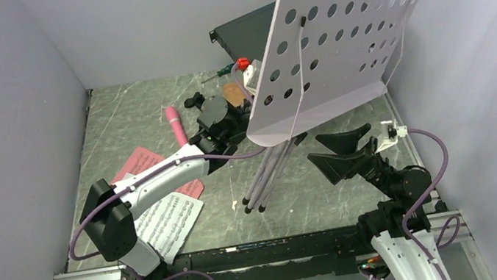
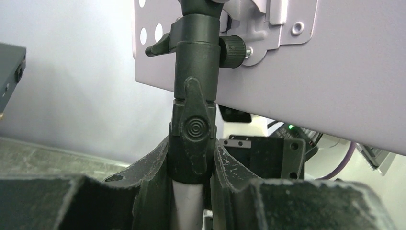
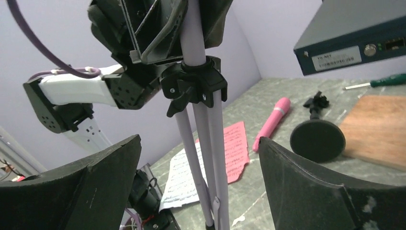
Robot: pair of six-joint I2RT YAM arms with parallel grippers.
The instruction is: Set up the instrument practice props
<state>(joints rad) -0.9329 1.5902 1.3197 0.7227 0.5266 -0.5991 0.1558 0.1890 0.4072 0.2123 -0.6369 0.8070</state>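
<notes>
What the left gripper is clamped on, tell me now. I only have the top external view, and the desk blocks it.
Observer: The left gripper is shut on the stand pole, at its black lever collar just under the desk.
Operator: Report the tripod legs up close.
Observer: Right wrist view: the tripod legs hang folded together below a black clamp.
Operator: Now the right gripper.
Observer: The right gripper is open wide; the legs stand ahead between its fingers, untouched.
</notes>
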